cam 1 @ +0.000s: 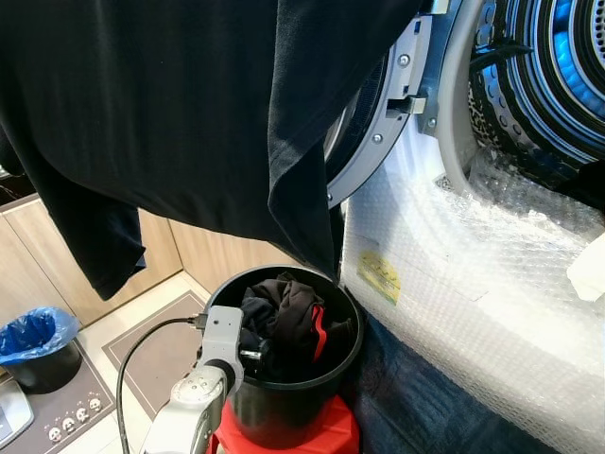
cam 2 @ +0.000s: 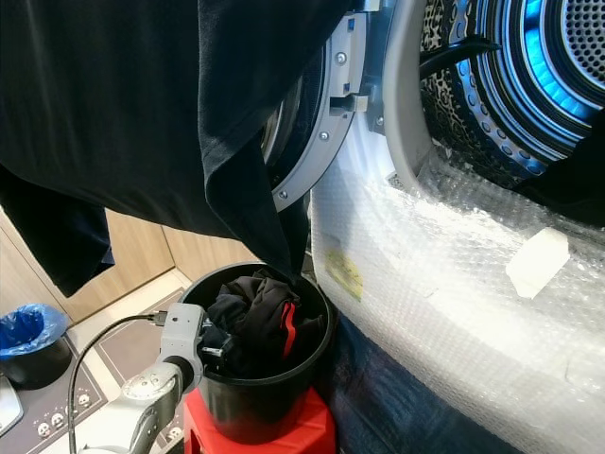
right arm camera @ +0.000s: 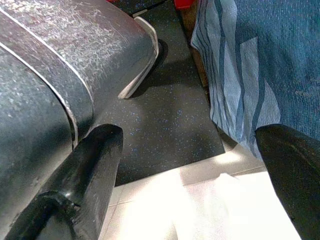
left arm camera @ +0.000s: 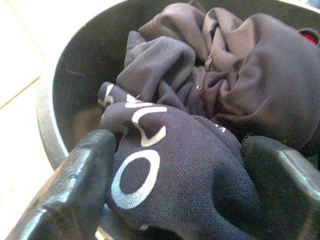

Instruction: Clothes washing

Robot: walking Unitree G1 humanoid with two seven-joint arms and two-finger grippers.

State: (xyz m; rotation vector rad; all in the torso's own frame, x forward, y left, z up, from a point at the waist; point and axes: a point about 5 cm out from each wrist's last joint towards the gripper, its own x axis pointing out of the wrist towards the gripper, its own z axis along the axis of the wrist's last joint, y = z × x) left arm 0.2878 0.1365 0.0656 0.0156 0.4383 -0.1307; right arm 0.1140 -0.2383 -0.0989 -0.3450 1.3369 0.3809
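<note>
A large black garment (cam 1: 189, 104) hangs across the upper left of the frame, draping down toward a black bucket (cam 1: 284, 402) at bottom centre, which stands on a red stool (cam 1: 321, 437). Inside the bucket lies a heap of dark clothes (cam 1: 284, 322) with a red patch. The left gripper (left arm camera: 175, 175) reaches into the bucket from the lower left, its jaws spread on either side of a dark navy garment with white lettering (left arm camera: 165, 165). At upper right the washing machine's open door (cam 1: 378, 123) and blue-lit drum (cam 1: 558, 76) show above a front wrapped in bubble wrap (cam 1: 473, 274). The right gripper (right arm camera: 190, 175) hangs low, jaws spread, over a dark speckled mat (right arm camera: 165, 120) beside blue striped cloth (right arm camera: 250, 75).
</note>
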